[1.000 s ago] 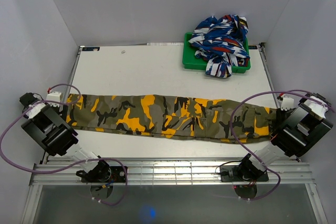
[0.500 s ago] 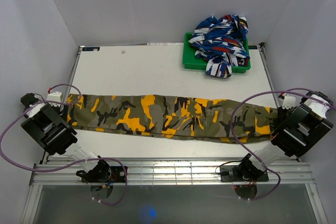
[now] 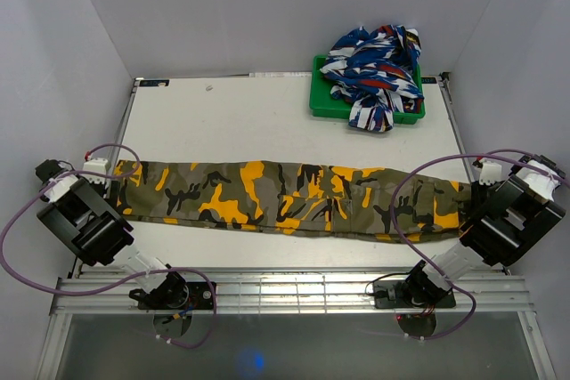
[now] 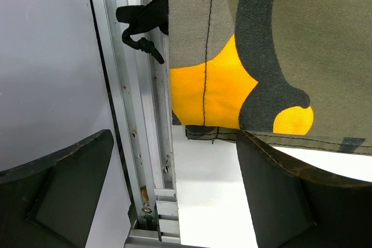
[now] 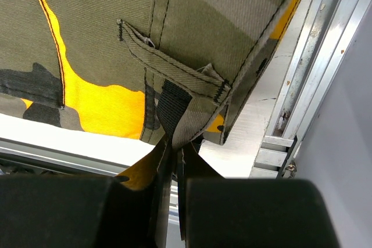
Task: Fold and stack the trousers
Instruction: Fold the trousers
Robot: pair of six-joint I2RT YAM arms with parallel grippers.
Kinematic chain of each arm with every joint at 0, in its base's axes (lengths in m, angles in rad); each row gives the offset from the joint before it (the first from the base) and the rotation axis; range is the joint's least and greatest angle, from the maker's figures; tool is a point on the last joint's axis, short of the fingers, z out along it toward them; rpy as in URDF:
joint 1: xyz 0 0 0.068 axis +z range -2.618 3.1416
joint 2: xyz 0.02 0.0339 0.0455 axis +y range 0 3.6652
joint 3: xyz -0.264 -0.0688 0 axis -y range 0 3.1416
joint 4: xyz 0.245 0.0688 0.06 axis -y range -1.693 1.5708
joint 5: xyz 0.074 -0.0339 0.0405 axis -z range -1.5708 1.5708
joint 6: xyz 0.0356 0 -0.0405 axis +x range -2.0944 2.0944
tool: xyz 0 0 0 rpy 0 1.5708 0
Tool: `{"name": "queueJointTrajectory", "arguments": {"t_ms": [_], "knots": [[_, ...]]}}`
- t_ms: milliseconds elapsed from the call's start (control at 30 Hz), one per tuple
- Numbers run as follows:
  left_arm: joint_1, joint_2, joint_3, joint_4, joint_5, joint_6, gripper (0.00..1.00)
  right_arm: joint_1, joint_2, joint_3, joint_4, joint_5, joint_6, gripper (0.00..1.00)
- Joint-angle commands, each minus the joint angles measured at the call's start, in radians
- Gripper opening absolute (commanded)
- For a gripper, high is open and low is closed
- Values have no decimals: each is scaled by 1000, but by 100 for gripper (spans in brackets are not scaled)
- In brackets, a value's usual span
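At the bottom of the top view, a ribbed aluminium rail [image 3: 294, 291] runs along the near edge of the white bench [image 3: 249, 122] and carries both arm bases. At lower left, the left hand [image 4: 174, 137] stands released. Its dark fingers [image 4: 75, 166] are spread wide, with one end of the long camouflage cloth trousers [image 3: 285, 195], printed in olive, black and orange-yellow, lying between them ungripped. A black strap with a clip [image 4: 142, 24] sticks out from that end at the upper left of the left wrist view.

At lower right, the right hand [image 5: 176, 146] is clenched on the trousers. A fold of cloth just below a stitched belt loop [image 5: 174, 68] is pinched between its closed fingertips.

The trousers lie stretched flat in a narrow band across the middle of the top view, from the bench's left edge to its right edge, with one end at each hand.

Farther back, at upper right, a green plastic tray [image 3: 322, 104] holds a heap of blue, white and red cloth [image 3: 374, 64], well apart from the trousers.
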State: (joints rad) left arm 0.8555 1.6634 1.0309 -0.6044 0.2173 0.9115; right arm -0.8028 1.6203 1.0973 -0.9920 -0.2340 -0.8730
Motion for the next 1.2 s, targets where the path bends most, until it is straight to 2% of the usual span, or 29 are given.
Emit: {"name": "queueJointTrajectory", "arguments": {"t_ms": [0, 433, 733, 933, 1000, 1067, 1133, 1167], "knots": [[5, -21, 3, 20, -4, 7, 98, -4, -7, 9, 19, 4, -14, 8], [33, 82, -57, 143, -134, 23, 98, -6, 7, 85, -16, 48, -40, 8], [59, 107, -38, 132, -134, 20, 98, -30, 46, 182, -60, 96, -73, 8], [59, 98, -46, 124, -130, 23, 98, -38, 46, 104, -37, 113, -86, 8], [60, 81, -46, 91, -75, 36, 98, -36, 39, 41, -14, 120, -92, 8], [60, 32, -45, 2, -7, 59, 98, -36, 44, 6, 3, 127, -93, 20], [59, -8, -26, -63, 115, 104, 98, -33, 56, -25, 26, 127, -92, 27], [60, -45, -13, -155, 160, 121, 98, -35, 59, -27, 27, 125, -89, 30]]}}
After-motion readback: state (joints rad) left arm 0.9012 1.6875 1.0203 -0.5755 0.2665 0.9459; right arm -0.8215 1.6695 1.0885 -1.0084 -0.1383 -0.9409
